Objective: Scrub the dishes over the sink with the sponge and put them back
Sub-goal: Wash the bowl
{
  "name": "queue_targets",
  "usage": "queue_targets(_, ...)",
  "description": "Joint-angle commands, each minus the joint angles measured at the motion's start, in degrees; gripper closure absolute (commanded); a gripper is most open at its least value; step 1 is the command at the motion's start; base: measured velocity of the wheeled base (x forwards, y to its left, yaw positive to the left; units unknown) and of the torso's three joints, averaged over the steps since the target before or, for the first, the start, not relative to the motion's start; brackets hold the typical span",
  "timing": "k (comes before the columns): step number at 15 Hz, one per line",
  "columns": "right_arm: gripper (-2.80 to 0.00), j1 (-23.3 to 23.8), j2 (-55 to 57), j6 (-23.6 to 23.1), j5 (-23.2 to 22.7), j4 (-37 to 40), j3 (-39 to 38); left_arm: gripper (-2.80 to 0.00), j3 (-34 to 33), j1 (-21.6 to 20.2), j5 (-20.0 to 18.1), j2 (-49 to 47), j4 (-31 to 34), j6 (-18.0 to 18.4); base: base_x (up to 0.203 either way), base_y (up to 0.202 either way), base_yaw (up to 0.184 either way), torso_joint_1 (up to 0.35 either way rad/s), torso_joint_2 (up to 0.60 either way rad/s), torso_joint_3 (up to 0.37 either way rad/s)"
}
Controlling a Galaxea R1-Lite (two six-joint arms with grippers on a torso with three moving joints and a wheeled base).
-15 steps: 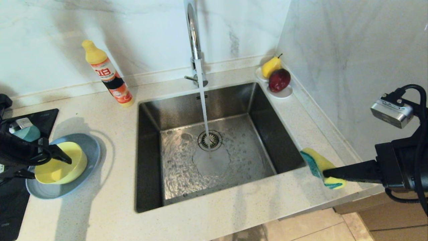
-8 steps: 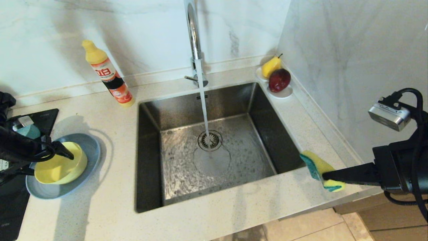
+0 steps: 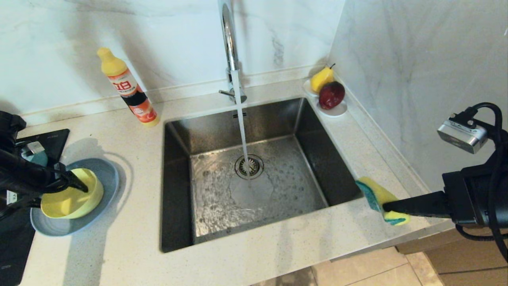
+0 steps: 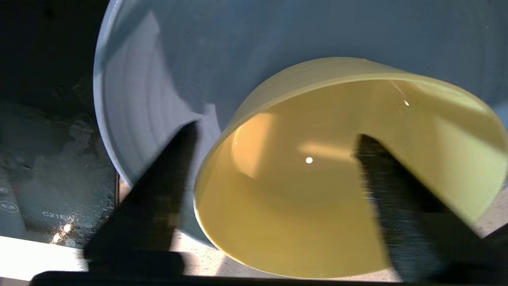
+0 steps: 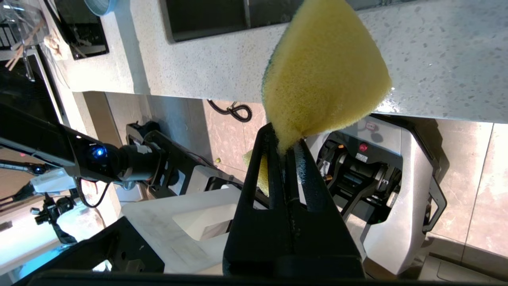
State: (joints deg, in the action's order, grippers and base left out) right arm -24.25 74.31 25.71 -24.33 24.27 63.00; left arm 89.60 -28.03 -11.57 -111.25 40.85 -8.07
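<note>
The pale yellow-green bowl (image 3: 71,194) sits in the grey-blue plate (image 3: 105,174) on the counter left of the sink (image 3: 178,190). My left gripper (image 3: 65,196) is open and straddles the bowl's rim (image 4: 214,159), with one finger (image 4: 397,190) inside the bowl and the other (image 4: 158,190) outside over the plate (image 4: 158,79). The teal bowl (image 3: 35,158) is mostly hidden behind that arm. At the sink's front right corner, my right gripper (image 3: 385,206) is shut on the yellow sponge (image 3: 379,194), which it holds above the counter edge. The sponge (image 5: 325,75) sticks out past that gripper (image 5: 283,139).
Water runs from the chrome faucet (image 3: 228,39) onto the drain strainer (image 3: 249,166). A dish soap bottle (image 3: 129,89) stands behind the plate. A white fruit dish (image 3: 337,111) holding a pear and an apple sits at the back right corner. A black cooktop (image 3: 51,139) lies at far left.
My left gripper has shifted slightly and sunk a little around the yellow-green bowl's rim. The right arm and the sponge have stayed still.
</note>
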Motion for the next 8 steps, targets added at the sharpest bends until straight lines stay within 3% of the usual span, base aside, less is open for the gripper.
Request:
queue_targets(1, 0.00, 0.1, -0.1, 0.1, -0.2, 0.2, 0.3, 0.00, 0.1, 0.0, 0.0, -0.3, 0.2, -0.5, 0.000, 0.000, 0.000, 0.000, 0.00, 0.000)
queue_targets(8, 0.00, 0.3, -0.6, 0.1, -0.2, 0.2, 0.1, 0.00, 1.1, -0.1, 0.1, 0.3, 0.2, -0.7, 0.000, 0.000, 0.000, 0.000, 0.00, 0.000)
